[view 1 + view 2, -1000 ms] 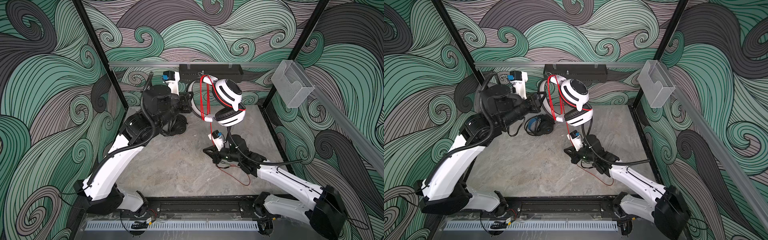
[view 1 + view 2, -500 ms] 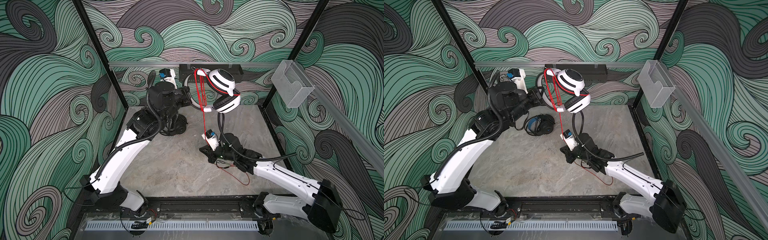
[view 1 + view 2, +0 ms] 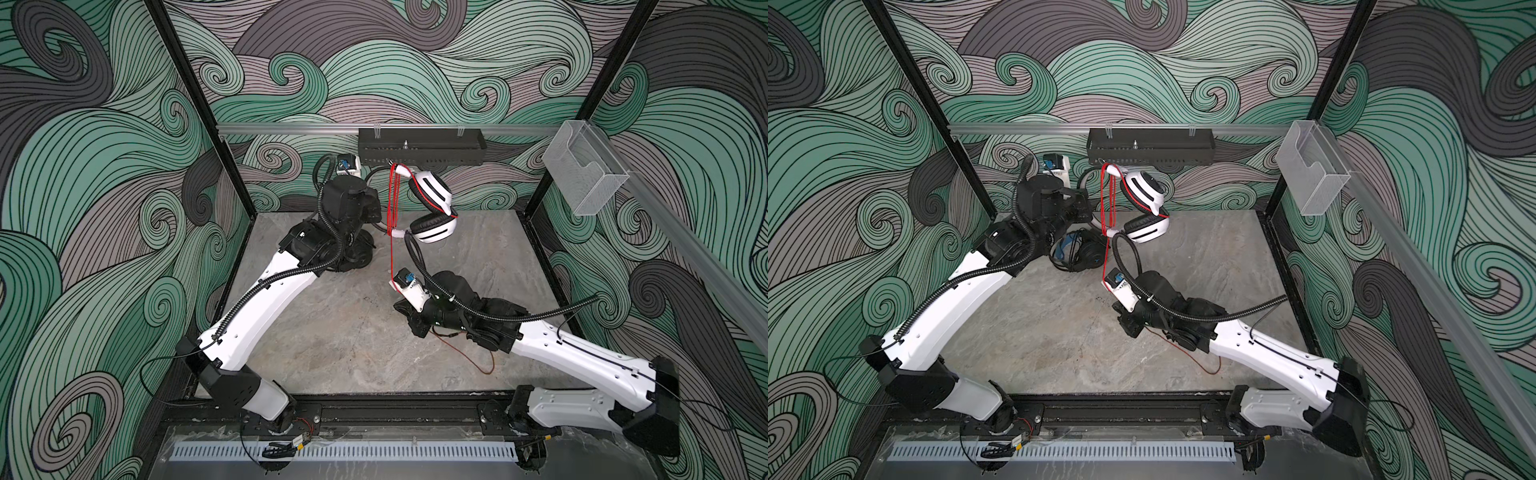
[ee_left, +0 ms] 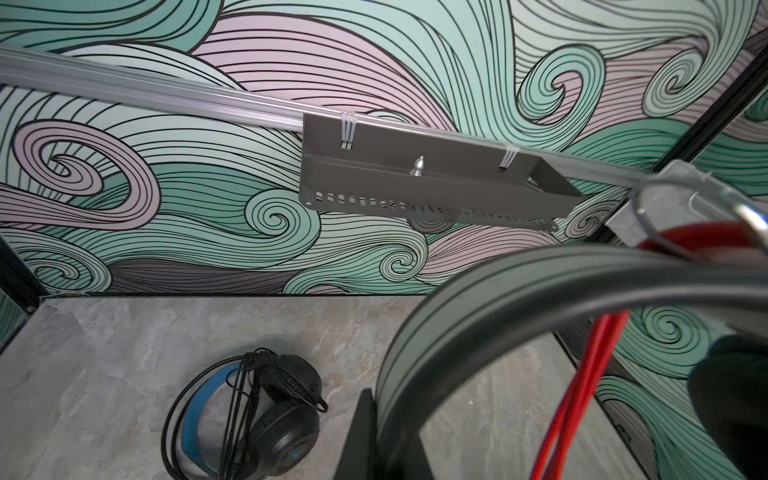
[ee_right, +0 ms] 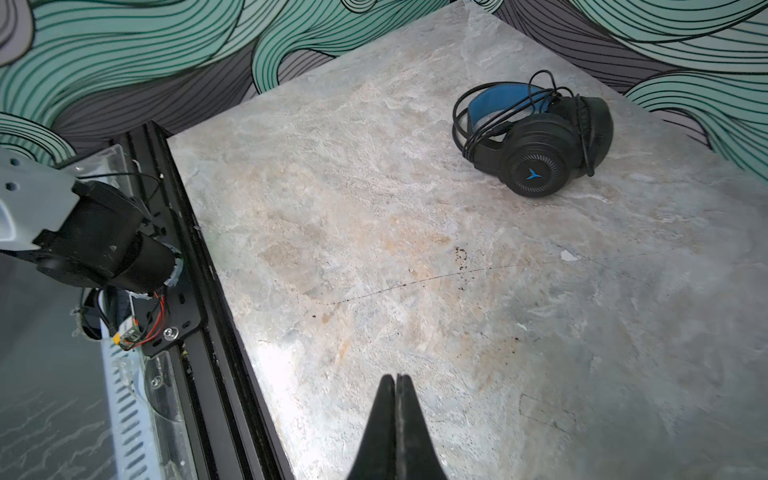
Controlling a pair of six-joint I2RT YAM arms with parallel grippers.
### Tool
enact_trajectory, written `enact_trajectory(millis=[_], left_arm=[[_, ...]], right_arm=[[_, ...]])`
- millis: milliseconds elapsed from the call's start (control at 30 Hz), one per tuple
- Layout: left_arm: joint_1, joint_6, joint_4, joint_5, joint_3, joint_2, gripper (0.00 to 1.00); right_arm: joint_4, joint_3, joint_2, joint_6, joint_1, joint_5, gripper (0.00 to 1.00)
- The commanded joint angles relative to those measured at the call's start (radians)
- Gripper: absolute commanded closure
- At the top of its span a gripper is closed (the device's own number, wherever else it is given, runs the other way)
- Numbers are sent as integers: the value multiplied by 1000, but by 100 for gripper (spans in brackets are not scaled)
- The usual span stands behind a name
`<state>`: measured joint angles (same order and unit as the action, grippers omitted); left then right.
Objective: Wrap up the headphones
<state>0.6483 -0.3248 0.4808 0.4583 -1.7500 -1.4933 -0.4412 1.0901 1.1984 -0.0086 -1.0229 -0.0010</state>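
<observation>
Two headsets are in the booth. One, the white-and-black headset [image 3: 433, 194], is up in the air near the back wall, just under the black shelf [image 3: 419, 146] that hangs on the rail. The left gripper [image 4: 387, 451] has it by the headband [image 4: 540, 282], with its fingers closed tight on that band. The two ear cups hang one above the other.

The red cable [image 3: 392, 203] goes round and round between the two ends of the band in a few long loops. One strand drops straight down from there to the wrist of the right arm. The loose end lies on the table [image 3: 332, 340] under that arm, in a little curve.

The right gripper [image 5: 397, 395] is well above the table, near the middle. Its fingers are pressed together. I see nothing between them in the wrist view, and I cannot tell if the red cable is pinched there.

The black headset [image 3: 1080, 254] lies on the table at the back, on the left side, under the left arm. Its band is blue inside. Its black cable [image 4: 237, 409] is wound around the band, and no gripper touches it.
</observation>
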Motion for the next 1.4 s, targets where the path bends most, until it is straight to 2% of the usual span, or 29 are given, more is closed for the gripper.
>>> enact_trajectory(millis=[0,200,300,400,533,633,833,1033,1200,1367], left_arm=[[-27,119,-218,181,48,43,100],[-16,250,-232,231,176,116,100],[-1,323,-222,255,208,132,100],[16,394,-212,254,231,141,100],[32,432,-172,202,257,157,100],[46,443,-130,150,277,176,100],[65,456,-41,-68,352,235,100],[106,502,64,-258,385,289,100],[129,490,132,-240,383,288,100],[132,418,162,-132,359,246,100]], right_arm=[[-162,88,4,-142,-63,55,100],[-322,244,42,-250,-113,233,100],[-399,337,87,-343,-158,376,100],[-441,414,132,-428,-192,512,100],[-446,490,165,-498,-201,611,100],[-444,548,181,-552,-200,652,100],[-420,612,195,-692,-188,718,99],[-396,629,175,-746,-115,700,96],[-397,671,167,-758,-118,634,100],[-398,728,201,-729,-209,640,100]])
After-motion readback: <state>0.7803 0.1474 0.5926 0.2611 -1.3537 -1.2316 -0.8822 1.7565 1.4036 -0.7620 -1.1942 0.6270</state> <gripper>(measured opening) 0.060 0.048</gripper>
